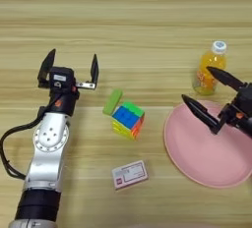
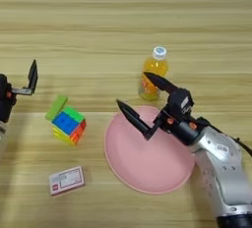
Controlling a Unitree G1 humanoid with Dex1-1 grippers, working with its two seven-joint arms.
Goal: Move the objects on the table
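Fingers apart on right gripper (image 2: 141, 102) & left gripper (image 1: 69, 68); juice bottle (image 2: 153, 73) looks light, slick, so I'd grab mid-body.

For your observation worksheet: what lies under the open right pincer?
Under the right pincer, open wide, only the round pink plate shows, bare, on the light-wood table. Whatever the plate covers cannot be seen. The orange-juice bottle stands beyond the rim.

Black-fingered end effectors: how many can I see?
2. The left end effector hangs open left of the green block; the right end effector is open over the pink plate.
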